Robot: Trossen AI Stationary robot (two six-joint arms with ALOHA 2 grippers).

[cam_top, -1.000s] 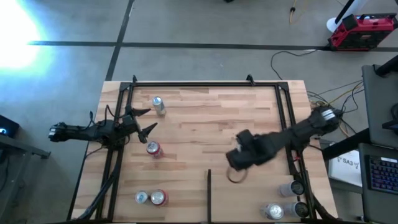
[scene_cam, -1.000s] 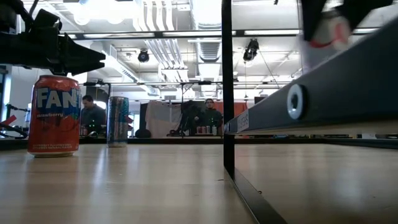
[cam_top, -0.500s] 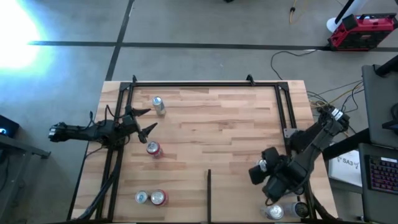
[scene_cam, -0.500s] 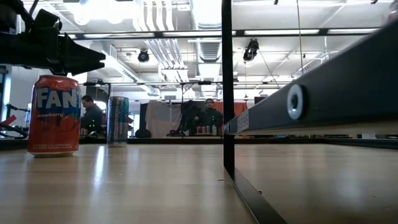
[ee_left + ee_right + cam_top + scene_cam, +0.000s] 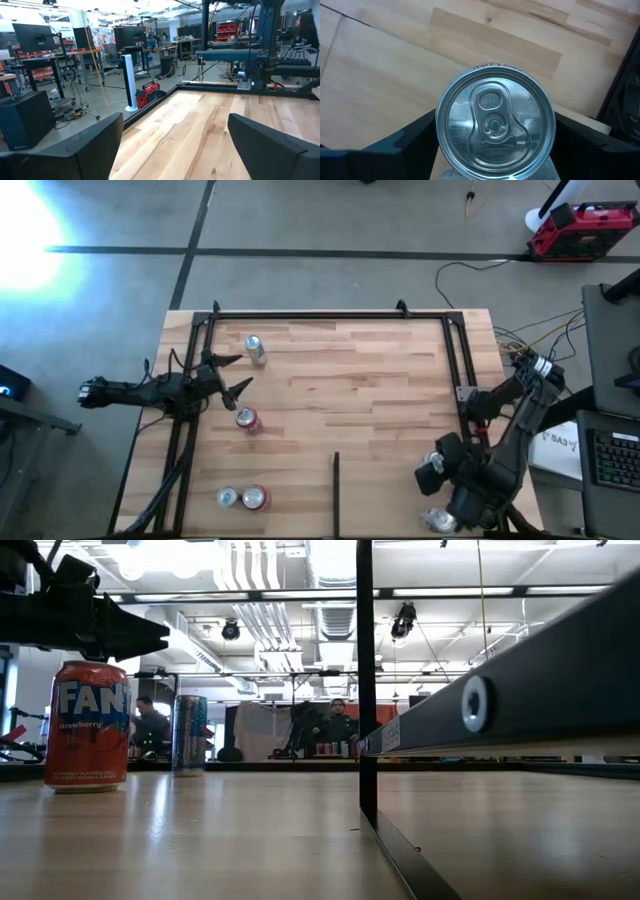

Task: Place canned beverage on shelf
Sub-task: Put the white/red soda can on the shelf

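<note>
The shelf [image 5: 350, 370] is a light wooden board in a black tube frame, with a thin dark divider strip [image 5: 336, 490]. My right gripper [image 5: 437, 466] hangs at the near right corner, pointing down and holding a silver-topped can [image 5: 495, 127] above the board. Its two fingers [image 5: 410, 142] stand on either side of the can's top. My left gripper [image 5: 236, 374] waits open and empty at the board's left side; it also shows in the left wrist view [image 5: 172, 150]. A red can [image 5: 246, 419] and a silver can [image 5: 255, 348] stand upright on the board near it. My right gripper holds the can from above, with one finger on each side of its top rim [image 5: 442, 117]. The can is upright.
A silver can [image 5: 228, 497] and a red can [image 5: 256, 497] stand at the near left. In the low view the red can [image 5: 86, 726] and a tall can [image 5: 189, 734] stand left of the frame post [image 5: 366, 680]. People are in the room behind.
My right gripper has gone from the middle of the board toward the near right corner and has carried the held can there. My left arm has kept still and the cans on the board have not moved.
</note>
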